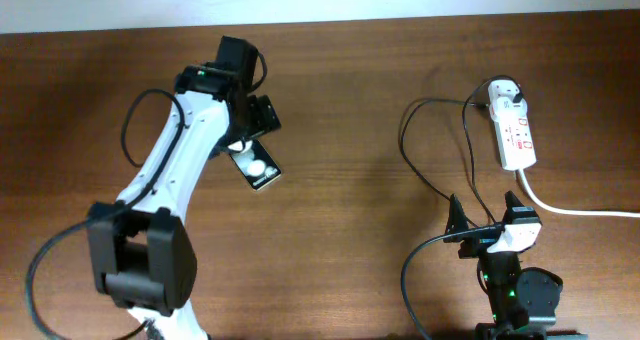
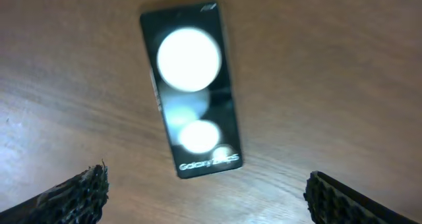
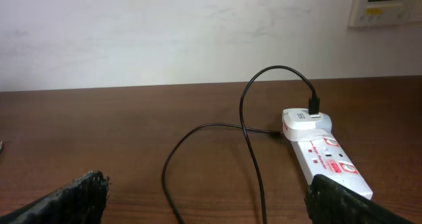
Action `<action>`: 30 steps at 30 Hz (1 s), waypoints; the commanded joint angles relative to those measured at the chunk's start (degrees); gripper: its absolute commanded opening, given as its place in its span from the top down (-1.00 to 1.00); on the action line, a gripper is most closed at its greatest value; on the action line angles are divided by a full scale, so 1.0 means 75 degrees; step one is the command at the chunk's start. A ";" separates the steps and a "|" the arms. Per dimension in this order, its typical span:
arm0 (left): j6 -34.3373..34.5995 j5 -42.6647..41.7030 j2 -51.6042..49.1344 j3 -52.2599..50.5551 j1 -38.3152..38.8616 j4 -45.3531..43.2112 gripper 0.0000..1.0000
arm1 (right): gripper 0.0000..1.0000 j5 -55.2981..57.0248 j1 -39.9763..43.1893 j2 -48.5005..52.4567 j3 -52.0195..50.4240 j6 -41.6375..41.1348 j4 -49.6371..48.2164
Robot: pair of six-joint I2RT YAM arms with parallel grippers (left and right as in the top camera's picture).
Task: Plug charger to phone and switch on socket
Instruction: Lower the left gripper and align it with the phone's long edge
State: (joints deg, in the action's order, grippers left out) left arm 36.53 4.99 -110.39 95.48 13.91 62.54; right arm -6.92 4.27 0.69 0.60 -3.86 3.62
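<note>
The phone (image 1: 258, 167) is a black slab lying flat on the wooden table, left of centre. It is near the middle of the left wrist view (image 2: 191, 92), face up with two white round reflections. My left gripper (image 1: 248, 132) hovers just above it, open and empty, with the phone's near end just beyond the fingertips (image 2: 208, 191). The socket (image 1: 516, 132) is a white strip at the right (image 3: 326, 159). A white adapter (image 3: 306, 120) is plugged into it. The thin black charger cable (image 1: 412, 140) loops across the table, and its free plug tip (image 3: 274, 132) lies beside the adapter. My right gripper (image 1: 487, 227) is open and empty (image 3: 208, 197), short of the socket.
The socket's thick white cord (image 1: 570, 210) runs off to the right edge. A white wall (image 3: 198, 33) stands behind the table's far edge, with a wall panel (image 3: 386, 3) at the upper right. The charger cable passes under my right gripper.
</note>
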 commanded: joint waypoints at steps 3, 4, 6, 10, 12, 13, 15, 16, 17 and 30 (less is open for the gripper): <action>0.0160 0.0163 -0.0641 0.0131 -0.0181 0.0510 -0.98 | -0.97 -0.0015 -0.0067 -0.0052 -0.0038 0.0032 0.0038; 0.0163 0.0163 -0.0688 0.0131 -0.0233 0.0583 -0.97 | -0.97 -0.0017 -0.0067 -0.0052 -0.0038 0.0032 0.0038; 0.0195 0.0122 -0.0711 0.0131 -0.0367 0.0653 -0.97 | -0.97 -0.0015 -0.0067 -0.0052 -0.0038 0.0032 0.0038; 0.0221 -0.0122 -0.0755 0.0125 -0.0679 0.0758 -0.98 | -0.97 -0.0015 -0.0067 -0.0052 -0.0038 0.0032 0.0038; 0.0221 -0.0122 -0.0799 0.0125 -0.0691 0.0816 -0.98 | -0.97 -0.0015 -0.0067 -0.0052 -0.0038 0.0032 0.0038; 0.0221 -0.0122 -0.0819 0.0122 -0.0691 0.0813 -0.98 | -0.97 -0.0015 -0.0067 -0.0052 -0.0038 0.0032 0.0038; 0.0221 -0.0119 -0.0825 0.0122 -0.0691 0.0801 -0.98 | -0.97 -0.0015 -0.0067 -0.0052 -0.0038 0.0032 0.0038; 0.0221 -0.0117 -0.0825 0.0122 -0.0694 0.0801 -0.98 | -0.97 -0.0015 -0.0067 -0.0052 -0.0038 0.0032 0.0038; 0.0221 -0.0117 -0.0825 0.0122 -0.0694 0.0790 -0.98 | -0.97 -0.0015 -0.0067 -0.0052 -0.0038 0.0032 0.0038; 0.0219 -0.0093 -0.0839 0.0122 -0.0804 0.0697 -0.98 | -0.97 -0.0015 -0.0067 -0.0052 -0.0038 0.0032 0.0038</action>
State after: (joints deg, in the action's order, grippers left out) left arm 37.39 4.51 -115.79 95.48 8.80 67.92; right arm -6.92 4.27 0.69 0.60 -3.86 3.62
